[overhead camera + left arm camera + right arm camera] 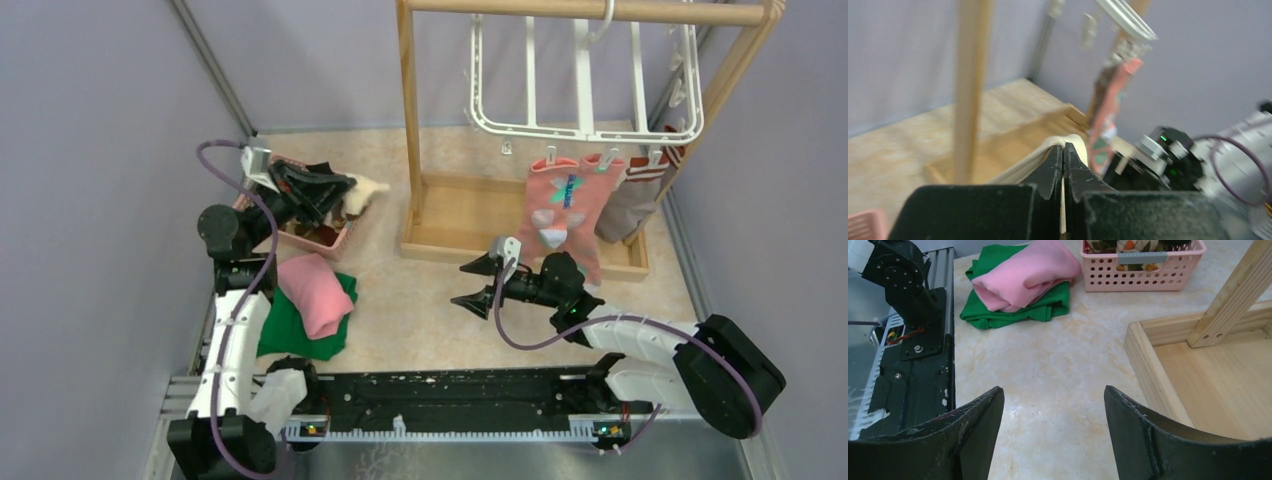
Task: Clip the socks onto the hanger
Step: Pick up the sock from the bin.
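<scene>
Above the basket, left pincer, arm bent, clamps cream sock.

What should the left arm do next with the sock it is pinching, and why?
Probably carry it toward the hanger: the left tool is shut on a cream sock above the pink basket, a clip left of the salmon sock looks free, and the right tool is open and empty.

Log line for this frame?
left gripper: shut on cream sock | right gripper: open, empty | hanger: pink sock, grey sock clipped
</scene>
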Controlling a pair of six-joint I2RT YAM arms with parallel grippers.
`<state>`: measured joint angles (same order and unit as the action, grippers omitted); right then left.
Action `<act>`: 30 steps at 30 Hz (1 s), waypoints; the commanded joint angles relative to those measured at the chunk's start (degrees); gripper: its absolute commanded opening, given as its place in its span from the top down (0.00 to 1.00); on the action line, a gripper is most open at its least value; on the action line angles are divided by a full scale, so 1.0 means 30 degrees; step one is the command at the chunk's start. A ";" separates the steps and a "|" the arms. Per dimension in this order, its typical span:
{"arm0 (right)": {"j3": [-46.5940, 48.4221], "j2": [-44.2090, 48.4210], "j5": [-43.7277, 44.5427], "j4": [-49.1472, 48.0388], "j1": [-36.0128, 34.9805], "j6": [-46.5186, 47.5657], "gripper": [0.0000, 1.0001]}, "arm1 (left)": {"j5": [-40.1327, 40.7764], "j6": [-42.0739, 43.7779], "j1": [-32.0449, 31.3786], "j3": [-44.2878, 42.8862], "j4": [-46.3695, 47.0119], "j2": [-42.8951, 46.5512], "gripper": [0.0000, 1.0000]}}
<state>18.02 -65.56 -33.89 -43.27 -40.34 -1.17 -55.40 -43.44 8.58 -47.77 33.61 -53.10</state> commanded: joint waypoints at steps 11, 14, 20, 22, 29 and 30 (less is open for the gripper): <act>-0.2556 0.1209 0.1035 -0.9982 -0.0318 0.3001 0.16 | -0.6016 -0.0327 -0.6954 0.2566 0.2041 0.1195 1.00; -0.1306 0.0530 0.0587 -0.8639 -0.1238 0.4542 0.16 | -0.6415 0.0281 -0.8579 0.2401 0.2086 0.0569 1.00; 0.0580 -0.0635 0.0801 -0.6698 -0.2535 0.6014 0.17 | -0.6401 0.2018 -1.1108 0.1968 0.1060 0.0026 1.00; 0.0858 -0.1328 0.0624 -0.7068 -0.2755 0.6010 0.18 | -0.6396 0.2345 -1.1689 0.1830 0.0929 -0.0080 1.00; 0.1468 -0.2960 -0.0660 -0.6726 -0.3703 0.6608 0.33 | -0.6471 0.2996 -1.3025 0.1671 0.0552 -0.0377 1.00; 0.1600 -0.3005 -0.0379 -0.6151 -0.3855 0.6964 0.37 | -0.6488 0.3047 -1.3102 0.1679 0.0521 -0.0383 1.00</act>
<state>19.97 -73.56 -33.23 -63.48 -49.95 16.23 -73.73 -37.26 -29.63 -40.40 34.39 -54.02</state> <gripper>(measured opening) 0.678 0.007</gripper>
